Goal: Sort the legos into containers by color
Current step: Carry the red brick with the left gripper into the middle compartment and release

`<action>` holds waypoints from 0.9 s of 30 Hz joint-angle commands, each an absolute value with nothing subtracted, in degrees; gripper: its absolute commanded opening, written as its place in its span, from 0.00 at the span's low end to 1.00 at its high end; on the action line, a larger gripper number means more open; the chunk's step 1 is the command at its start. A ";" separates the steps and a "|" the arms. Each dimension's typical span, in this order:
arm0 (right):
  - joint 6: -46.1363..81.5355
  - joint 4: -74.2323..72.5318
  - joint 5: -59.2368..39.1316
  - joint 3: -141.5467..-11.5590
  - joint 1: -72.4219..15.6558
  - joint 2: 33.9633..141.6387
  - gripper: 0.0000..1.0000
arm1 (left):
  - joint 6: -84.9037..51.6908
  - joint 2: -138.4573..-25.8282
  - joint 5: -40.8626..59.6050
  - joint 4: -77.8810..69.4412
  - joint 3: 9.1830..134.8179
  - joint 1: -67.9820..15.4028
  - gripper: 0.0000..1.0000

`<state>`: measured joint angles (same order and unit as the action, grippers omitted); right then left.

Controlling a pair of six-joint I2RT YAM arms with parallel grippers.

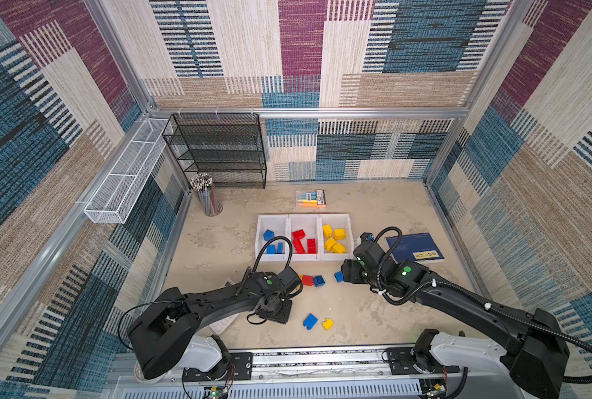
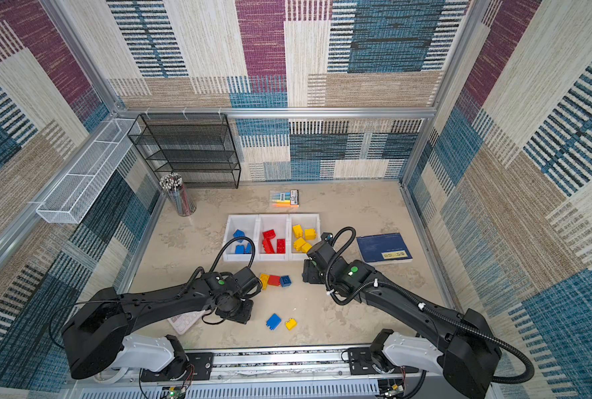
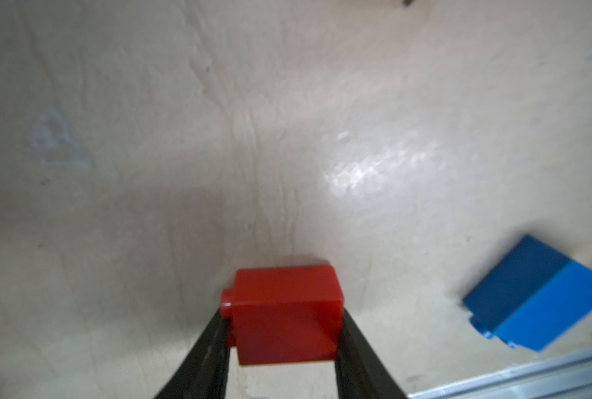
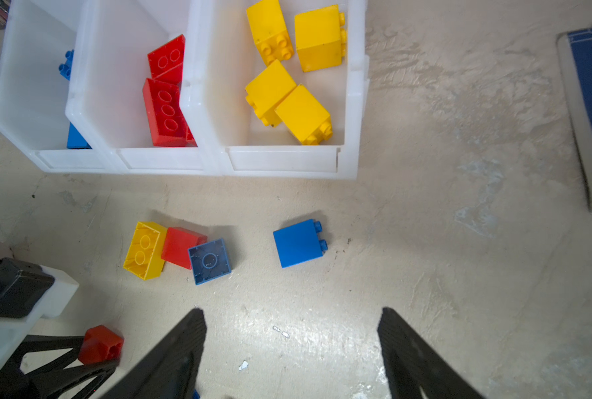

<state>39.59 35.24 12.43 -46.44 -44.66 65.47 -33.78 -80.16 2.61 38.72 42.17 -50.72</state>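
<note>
The left tool is clamped on a small red lego, with one finger on each side. The lego lies on its side, so its studs poke out toward one finger and not up. It is almost a cube, so it has no real long side. I cannot tell if it is off the worktop yet.

The red legos go in the middle bin. That bin is farther from the robot than the left tool and a little to the right. So I think the next move is up, forward and a bit right, over the low front wall. The left arm is the nearer one for this.

Close to that path, a yellow lego, a second red one and an upside-down blue one touch in a clump.

Farther right, a lone blue lego lies with its studs sideways. It is just ahead of the right tool, whose fingers are wide apart and hold nothing
</note>
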 commanded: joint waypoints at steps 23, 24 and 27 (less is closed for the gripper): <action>43.86 43.32 17.22 -46.80 -44.30 56.67 0.81 | -13.43 -111.88 6.02 37.79 91.23 -34.17 0.50; 43.89 43.64 17.34 -46.78 -44.34 56.48 0.82 | -13.44 -112.36 5.75 38.16 91.82 -34.16 0.54; 44.16 44.36 17.91 -46.67 -44.30 55.94 0.84 | -13.71 -112.77 5.13 38.32 92.33 -34.08 0.61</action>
